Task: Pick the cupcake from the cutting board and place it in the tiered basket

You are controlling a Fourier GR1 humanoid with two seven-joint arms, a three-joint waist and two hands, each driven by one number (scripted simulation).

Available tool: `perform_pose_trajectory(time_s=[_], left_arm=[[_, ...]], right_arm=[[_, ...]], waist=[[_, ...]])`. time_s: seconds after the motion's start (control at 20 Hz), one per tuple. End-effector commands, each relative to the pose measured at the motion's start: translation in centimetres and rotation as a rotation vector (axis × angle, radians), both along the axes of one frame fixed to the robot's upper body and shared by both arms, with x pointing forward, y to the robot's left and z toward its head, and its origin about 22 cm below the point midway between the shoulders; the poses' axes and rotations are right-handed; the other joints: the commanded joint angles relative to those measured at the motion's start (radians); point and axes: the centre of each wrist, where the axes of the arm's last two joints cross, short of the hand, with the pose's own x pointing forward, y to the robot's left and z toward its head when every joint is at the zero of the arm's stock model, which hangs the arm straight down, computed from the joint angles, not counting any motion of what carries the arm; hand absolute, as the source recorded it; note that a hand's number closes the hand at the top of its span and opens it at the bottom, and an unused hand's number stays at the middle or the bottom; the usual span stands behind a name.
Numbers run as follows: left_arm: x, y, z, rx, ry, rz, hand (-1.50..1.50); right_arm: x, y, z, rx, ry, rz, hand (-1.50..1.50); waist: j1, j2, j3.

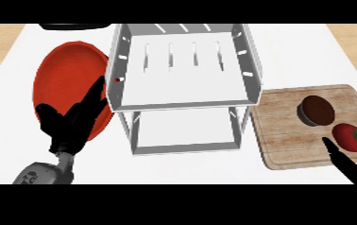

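The cupcake [317,110] sits on the wooden cutting board [293,143] at the right side of the white counter [293,44], near the board's upper right part, its dark brown top facing up and a grey wrapper showing round its lower edge. Just beside it, toward the board's right edge, lies a red tomato [347,136] with a bit of green on it (partly cut off by the edge of the view). The two look close, though I cannot tell whether they touch.

The right hand [340,160] comes in at the lower right corner. Only a thin black finger shows, stretched out straight over the board, its tip just left of the tomato and short of the cupcake. It holds nothing.

The left hand [73,120] rests at the left, fingers up and spread, relaxed and empty, in front of a red plate [66,63].

Between plate and board stands the white tiered basket [185,101], its upper tray slotted, its lower shelf visible beneath. Neither tier holds the cupcake. A dark round object [75,26] peeks in at the top left edge.
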Motion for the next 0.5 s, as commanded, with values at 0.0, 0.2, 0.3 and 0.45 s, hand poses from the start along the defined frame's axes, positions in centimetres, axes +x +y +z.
perform_pose_trajectory(time_s=[0.0, 0.2, 0.3, 0.45], left_arm=[[1.0, -1.6, 0.4, -0.023, -0.006, -0.05, 0.0], [1.0, -0.9, 0.3, -0.009, -0.015, -0.038, 0.0], [1.6, -1.2, 1.3, 0.011, -0.03, -0.053, 0.0], [1.9, -2.3, 1.2, 0.003, -0.019, -0.075, 0.0]], right_arm=[[-2.7, 2.2, -0.7, -0.049, 0.124, -0.111, -1.5], [-6.8, -0.3, -1.8, -0.094, 0.334, -0.264, -1.5], [-8.1, -0.4, -2.3, -0.079, 0.408, -0.324, -1.5], [-8.1, -0.4, -1.1, -0.044, 0.465, -0.332, -1.5]], waist=[[0.028, 0.008, -0.006], [0.041, 0.023, -0.013], [0.051, 0.029, -0.013], [0.068, 0.036, -0.015]])
